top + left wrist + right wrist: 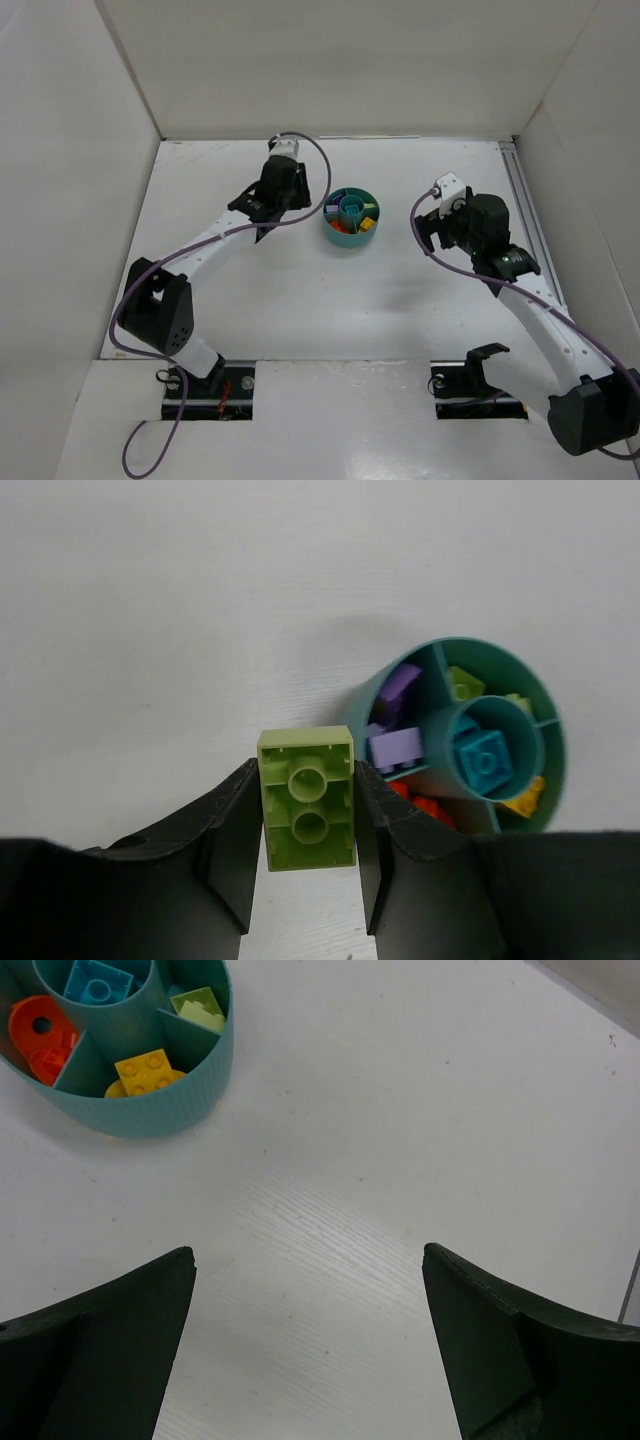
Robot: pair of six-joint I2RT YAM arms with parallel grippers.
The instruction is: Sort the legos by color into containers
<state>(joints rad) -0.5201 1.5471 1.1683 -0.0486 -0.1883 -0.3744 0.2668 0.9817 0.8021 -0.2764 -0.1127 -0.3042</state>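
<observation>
Lime-green lego [306,815] sits clamped in the left pincer [306,780], near the dish [362,695]; right pincer [308,1255] gapes wide.

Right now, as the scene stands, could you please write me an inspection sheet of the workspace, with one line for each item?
Surface: white table, no spill seen.
Job's things: round teal dish holding purple bricks, a teal-blue brick in the centre cup, orange pieces, a yellow brick and lime pieces; one lime green brick is outside the dish.
Clutter: nothing seen.
Grippers: left gripper shut on the lime green brick, beside the dish; right gripper open, empty, over bare table.
Cables: left cable and right cable, purple, looping apart from the dish.
Surroundings: white walls on three sides; metal rail at the table's right edge.
</observation>
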